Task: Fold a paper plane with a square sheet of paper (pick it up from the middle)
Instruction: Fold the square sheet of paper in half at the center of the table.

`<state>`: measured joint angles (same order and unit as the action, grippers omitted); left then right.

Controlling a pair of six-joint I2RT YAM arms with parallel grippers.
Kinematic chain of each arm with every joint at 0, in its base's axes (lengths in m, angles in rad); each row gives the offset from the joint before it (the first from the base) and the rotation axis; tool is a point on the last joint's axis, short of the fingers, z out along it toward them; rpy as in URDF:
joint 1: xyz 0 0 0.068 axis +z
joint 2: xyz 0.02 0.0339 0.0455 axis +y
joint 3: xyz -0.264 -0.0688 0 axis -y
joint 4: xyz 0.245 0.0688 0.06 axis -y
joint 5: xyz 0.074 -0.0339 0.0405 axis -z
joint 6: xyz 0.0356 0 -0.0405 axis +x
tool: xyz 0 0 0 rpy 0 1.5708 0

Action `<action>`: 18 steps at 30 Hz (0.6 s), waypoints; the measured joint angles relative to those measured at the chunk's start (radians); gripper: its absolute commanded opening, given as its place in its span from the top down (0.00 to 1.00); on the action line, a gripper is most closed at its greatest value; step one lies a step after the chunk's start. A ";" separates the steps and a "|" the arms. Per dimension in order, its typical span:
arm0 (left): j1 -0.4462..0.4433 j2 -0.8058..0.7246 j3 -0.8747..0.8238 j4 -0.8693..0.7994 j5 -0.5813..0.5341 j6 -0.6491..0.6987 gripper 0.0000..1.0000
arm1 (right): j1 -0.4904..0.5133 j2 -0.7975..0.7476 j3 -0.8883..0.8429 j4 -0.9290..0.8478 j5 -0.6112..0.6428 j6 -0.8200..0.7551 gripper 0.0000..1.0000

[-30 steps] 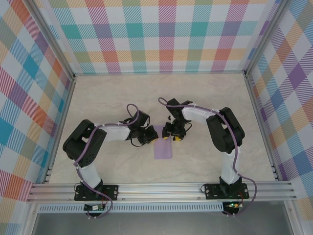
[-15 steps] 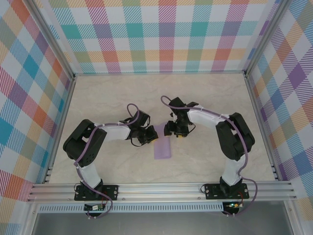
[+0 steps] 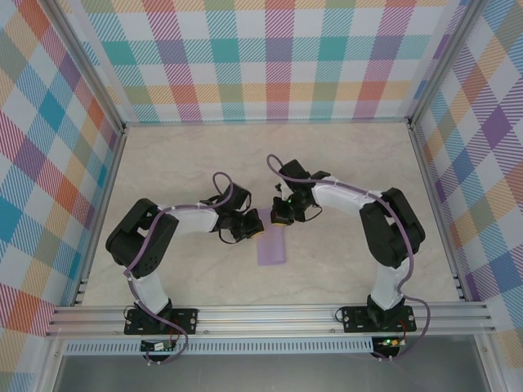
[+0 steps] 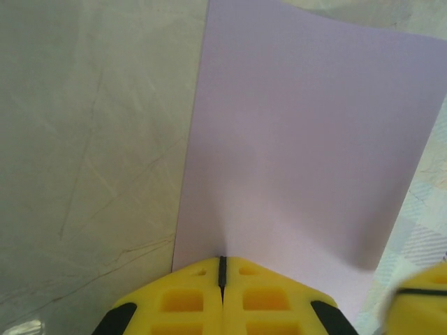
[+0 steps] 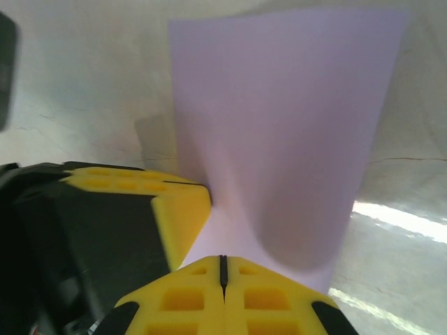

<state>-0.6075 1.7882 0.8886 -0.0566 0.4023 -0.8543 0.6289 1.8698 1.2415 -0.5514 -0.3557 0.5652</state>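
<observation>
Paper: lavender, plain. From the top camera you see it as a narrow upright strip near the middle of the tabletop, between the two arms. Its near end lies on the tabletop. Its left edge is held by the left hand.

Left hand: comes in from the left at about the middle of the paper's left edge. In your left wrist view the two yellow fingers are pressed flat together, with no gap at the seam and the paper's edge clamped between them. So the left hand is clenched on the paper, which spreads away from the tips as a smooth sheet, one long edge straight against the marbled tabletop. A blurred yellow finger of the other hand shows at the lower right, just beside the sheet.

Right hand: sits over the far end of the paper, close beside the left hand. In your right wrist view the right hand is likewise closed tight, but empty, above the paper. The sheet bows a little near the fingertips, with a soft shadowed curve. The left hand's yellow finger touches the sheet just left of the fingertips.
</observation>
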 measured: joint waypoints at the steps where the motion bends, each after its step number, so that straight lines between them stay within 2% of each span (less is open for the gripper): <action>1: 0.000 0.002 0.003 -0.003 0.001 0.000 1.00 | 0.002 0.015 0.000 0.003 -0.007 0.000 1.00; 11: 0.000 0.013 0.034 -0.057 -0.002 0.007 1.00 | 0.007 0.100 0.018 0.013 -0.022 -0.005 1.00; 18: -0.006 0.018 0.051 -0.093 -0.022 0.005 1.00 | -0.002 0.089 -0.027 0.059 -0.007 -0.042 1.00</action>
<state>-0.6140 1.8061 0.9394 -0.1497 0.3801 -0.8490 0.6270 1.9583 1.2140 -0.4927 -0.3626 0.5232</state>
